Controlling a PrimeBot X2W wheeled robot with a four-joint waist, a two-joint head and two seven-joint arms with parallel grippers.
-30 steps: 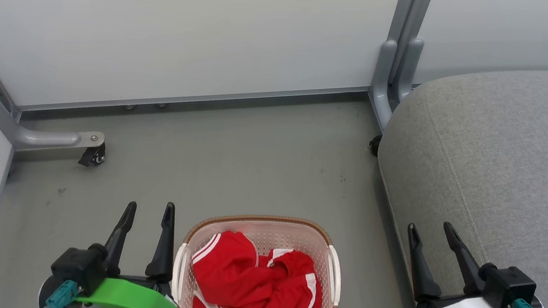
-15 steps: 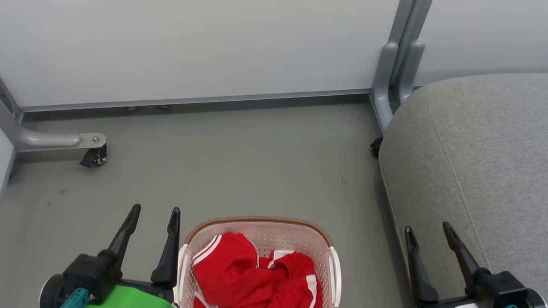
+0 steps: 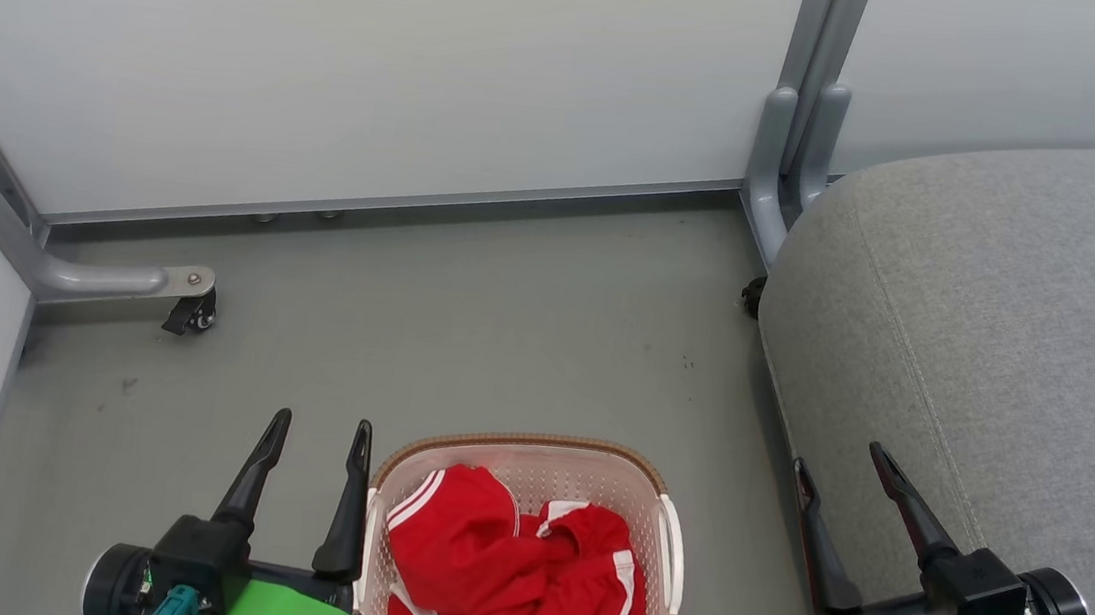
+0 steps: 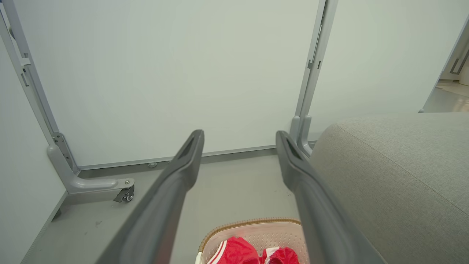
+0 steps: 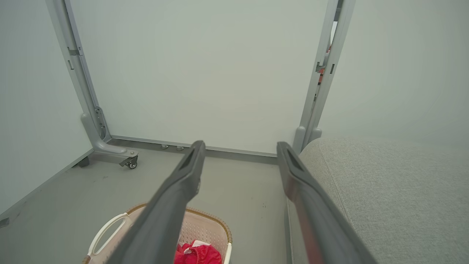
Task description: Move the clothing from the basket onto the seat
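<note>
Crumpled red clothing [image 3: 507,570] with white stripes fills the cream basket [image 3: 655,499] on the floor at the bottom centre of the head view. Just left of the basket, my left gripper [image 3: 320,426] stands open and empty, its fingers pointing up. My right gripper [image 3: 839,458] is open and empty too, hovering at the front left edge of the big grey seat [image 3: 1008,322]. The left wrist view catches the basket rim [image 4: 253,222], the clothing [image 4: 234,253] and the seat [image 4: 395,172]. The right wrist view also shows the basket [image 5: 209,225] and the seat [image 5: 384,190].
Pale partition panels [image 3: 380,60] on grey metal frames close off the back and left. A frame foot with a caster [image 3: 190,313] juts out at the left, and a grey post [image 3: 789,150] stands beside the seat. Grey floor [image 3: 464,340] lies beyond the basket.
Both grippers have stayed at about the same height in the head view, their wrists turning. The left one has slid slightly right towards the basket. The clothing and basket have stayed put.
</note>
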